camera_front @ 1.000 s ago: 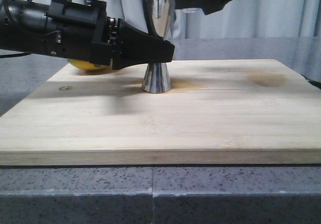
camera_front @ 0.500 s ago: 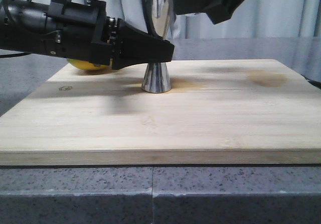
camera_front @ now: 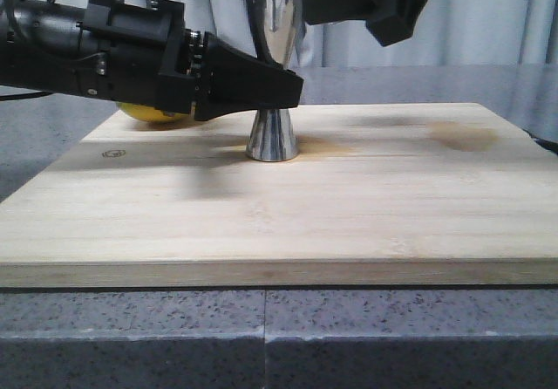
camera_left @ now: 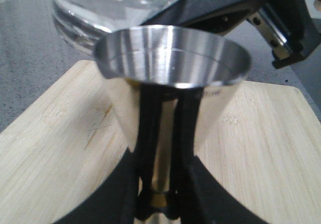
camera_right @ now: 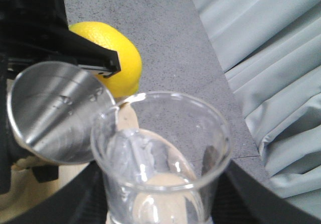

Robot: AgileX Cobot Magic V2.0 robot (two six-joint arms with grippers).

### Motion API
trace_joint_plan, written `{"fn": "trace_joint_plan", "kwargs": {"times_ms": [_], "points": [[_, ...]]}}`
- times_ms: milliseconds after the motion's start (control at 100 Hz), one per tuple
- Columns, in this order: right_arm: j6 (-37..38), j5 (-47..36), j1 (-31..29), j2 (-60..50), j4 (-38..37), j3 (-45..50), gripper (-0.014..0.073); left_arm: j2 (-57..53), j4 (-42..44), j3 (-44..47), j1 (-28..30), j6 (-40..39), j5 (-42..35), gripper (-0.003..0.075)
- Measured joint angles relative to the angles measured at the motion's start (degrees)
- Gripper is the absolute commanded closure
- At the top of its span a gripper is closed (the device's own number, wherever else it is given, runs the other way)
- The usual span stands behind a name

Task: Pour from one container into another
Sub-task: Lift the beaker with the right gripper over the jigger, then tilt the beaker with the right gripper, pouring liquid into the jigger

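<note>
My left gripper [camera_front: 283, 88] was clamped on the narrow waist of the jigger [camera_front: 273, 75], which stood upright on the wooden board [camera_front: 349, 206] with its base flat on the wood. In the left wrist view the black fingers [camera_left: 185, 133] pressed on either side of the gold band, so those jaws were closed around the waist and nothing else. That seemed to me the right place to hold it: polished steel is slick, and the cones flaring out above and below the pinch should keep it from sliding up or down. The jigger looked stiff and fairly light, top-heavy on its small foot, so steadying it was sensible.

My right gripper [camera_front: 370, 1] held the glass beaker [camera_right: 160, 158] up at the jigger's rim, its lip just beside the steel mouth. The right jaws were closed around the lower part of the beaker, though the contact itself sat at the edge of that wrist view and I could not see how firm it was. Glass is smooth, hard and breakable; I judged a grip low on the cylinder, squeezed only moderately, would leave the lip free for tipping. A knock of glass on steel was the risk.

A lemon [camera_right: 113, 58] lay behind the jigger at the back left corner of the board.
</note>
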Motion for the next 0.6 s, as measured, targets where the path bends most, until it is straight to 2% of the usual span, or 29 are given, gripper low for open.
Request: {"fn": "trace_joint_plan", "kwargs": {"times_ms": [600], "points": [[-0.2,0.1,0.0,-0.3,0.0,-1.5,0.0305,0.0,0.0,0.0,0.0,0.0,0.0,0.0739]]}}
